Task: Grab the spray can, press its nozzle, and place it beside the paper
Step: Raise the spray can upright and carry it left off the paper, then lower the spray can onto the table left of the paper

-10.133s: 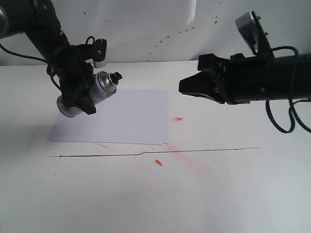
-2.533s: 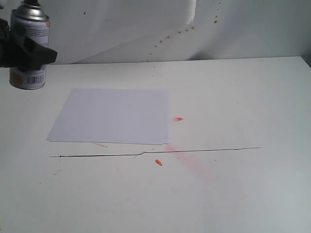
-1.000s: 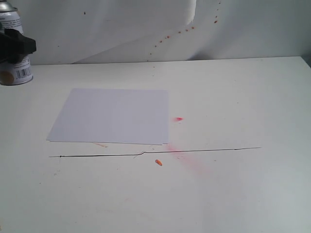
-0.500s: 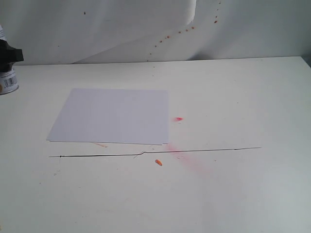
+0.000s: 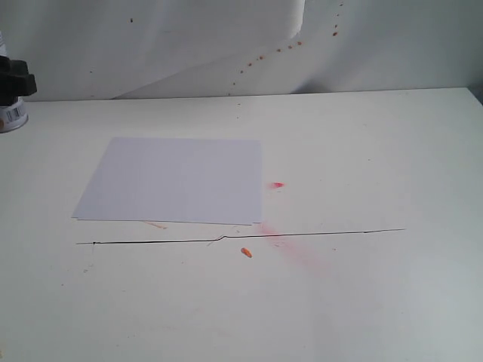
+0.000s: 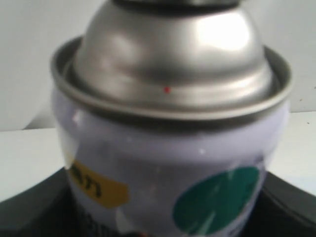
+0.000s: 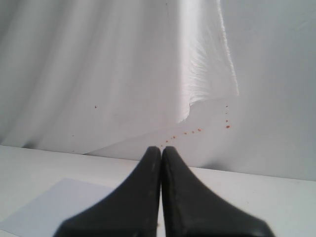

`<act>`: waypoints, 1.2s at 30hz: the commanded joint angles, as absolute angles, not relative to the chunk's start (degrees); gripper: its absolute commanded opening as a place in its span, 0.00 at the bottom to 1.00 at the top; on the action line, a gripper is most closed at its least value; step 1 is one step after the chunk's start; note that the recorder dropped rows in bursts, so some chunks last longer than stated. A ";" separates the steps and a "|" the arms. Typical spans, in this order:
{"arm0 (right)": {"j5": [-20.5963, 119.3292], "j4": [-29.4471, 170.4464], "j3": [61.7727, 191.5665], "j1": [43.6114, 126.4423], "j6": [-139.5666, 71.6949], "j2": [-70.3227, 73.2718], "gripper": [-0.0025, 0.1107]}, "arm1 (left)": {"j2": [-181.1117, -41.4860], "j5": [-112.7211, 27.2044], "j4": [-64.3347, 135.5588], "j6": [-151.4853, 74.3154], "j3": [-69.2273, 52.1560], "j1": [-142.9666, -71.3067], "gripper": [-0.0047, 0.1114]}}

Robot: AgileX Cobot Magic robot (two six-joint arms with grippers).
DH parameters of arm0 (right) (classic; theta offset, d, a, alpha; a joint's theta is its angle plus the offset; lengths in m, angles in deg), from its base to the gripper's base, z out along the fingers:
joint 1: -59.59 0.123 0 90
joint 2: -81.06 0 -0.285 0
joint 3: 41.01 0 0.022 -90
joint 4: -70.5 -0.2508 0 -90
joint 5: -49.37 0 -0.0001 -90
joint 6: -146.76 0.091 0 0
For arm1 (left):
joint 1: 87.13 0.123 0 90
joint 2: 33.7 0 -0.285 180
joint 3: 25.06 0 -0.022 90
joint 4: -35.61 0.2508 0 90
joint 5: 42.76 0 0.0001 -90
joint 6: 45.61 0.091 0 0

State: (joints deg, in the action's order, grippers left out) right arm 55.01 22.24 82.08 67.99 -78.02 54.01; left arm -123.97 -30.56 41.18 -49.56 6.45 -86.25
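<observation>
Exterior: at the far left frame edge the left gripper [image 5: 13, 79] clamps the upright spray can [image 5: 10, 115], well apart from the paper [image 5: 175, 179]. Broad surface [image 5: 362, 151] lies to the paper's right.
Left wrist: the can's silver dome fills the view.
Right wrist: the right gripper [image 7: 161, 163] is closed, holding nothing.

We can read no words or numbers. On the spray can [image 6: 173, 148], an orange patch [image 6: 96, 186] beside the teal dot [image 6: 217, 200] bears dark characters, too blurred for us to make out.
</observation>
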 commanded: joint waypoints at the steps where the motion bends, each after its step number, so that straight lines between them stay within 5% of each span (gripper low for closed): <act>1: 54.54 22.00 81.88 67.64 -78.00 54.30 0.02 | -126.71 -21.78 42.40 -48.76 6.11 -85.97 0.04; 9: 54.54 22.00 81.88 67.64 -78.00 54.30 0.02 | -137.79 -4.25 38.69 -44.64 6.11 -85.74 0.04; 36: 54.54 22.00 81.88 67.64 -78.00 54.30 0.02 | -160.69 16.06 49.05 -49.44 5.85 -79.67 0.04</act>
State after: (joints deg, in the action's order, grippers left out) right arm 55.01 22.24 82.08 67.99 -78.02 54.01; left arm -160.28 11.24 49.33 -49.16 6.35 -79.88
